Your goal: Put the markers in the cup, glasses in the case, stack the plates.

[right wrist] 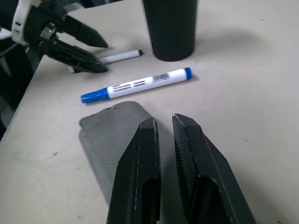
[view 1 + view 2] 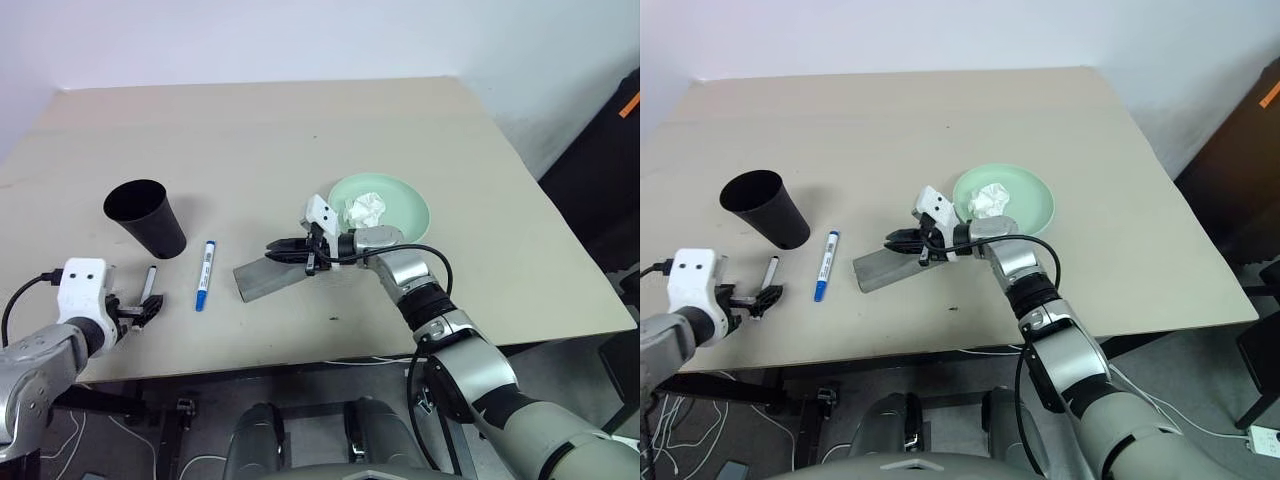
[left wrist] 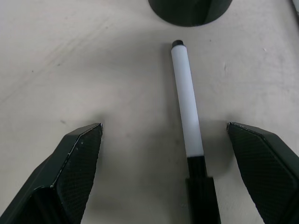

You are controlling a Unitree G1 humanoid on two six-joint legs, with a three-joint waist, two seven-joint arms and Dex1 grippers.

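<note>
**Straddle the black-capped marker, then close on its barrel**

Left gripper (image 2: 148, 305) low over the table (image 2: 300, 130), jaws spread wide, one finger (image 3: 74, 158) each side of a white marker with black cap (image 3: 186, 107). Barrel lying flat between the fingers, pointing toward the black cup (image 2: 146, 217) just beyond its tip. Blue-capped marker (image 2: 205, 274) lying beside it, nearer the grey glasses case (image 2: 268, 278).

Likely step: first marker pickup. Best done by lowering until both fingertips nearly touch the tabletop, keeping the barrel centred, then closing across the white middle rather than the cap end. Worth watching for rolling, the barrel being round and slim. After that, lift clear, tip upright above the cup rim, release.

Right gripper (image 1: 163, 128) over the case, jaws nearly together, nothing visible between them. Mint green plate (image 2: 405, 205) holding a crumpled tissue (image 2: 364, 210), near the case.
</note>
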